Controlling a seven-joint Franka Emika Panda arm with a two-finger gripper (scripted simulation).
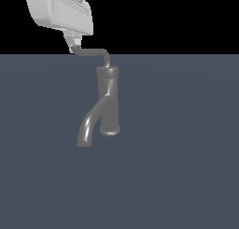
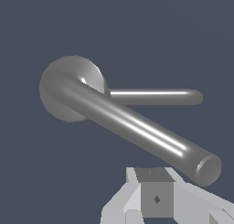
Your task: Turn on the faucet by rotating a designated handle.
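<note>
The dark grey faucet stands upright in the exterior view, with its curved spout bending down toward the exterior view's left. The thin L-shaped handle rises from the cap and runs toward the exterior view's left. My gripper hangs from above with its fingers together, right at the handle's tip, holding nothing. In the wrist view the handle looms large and ends close beside my gripper. The faucet's round cap and the spout lie behind it.
The faucet stands on a flat blue-grey surface. A black background lies beyond the surface's far edge. Nothing else shows.
</note>
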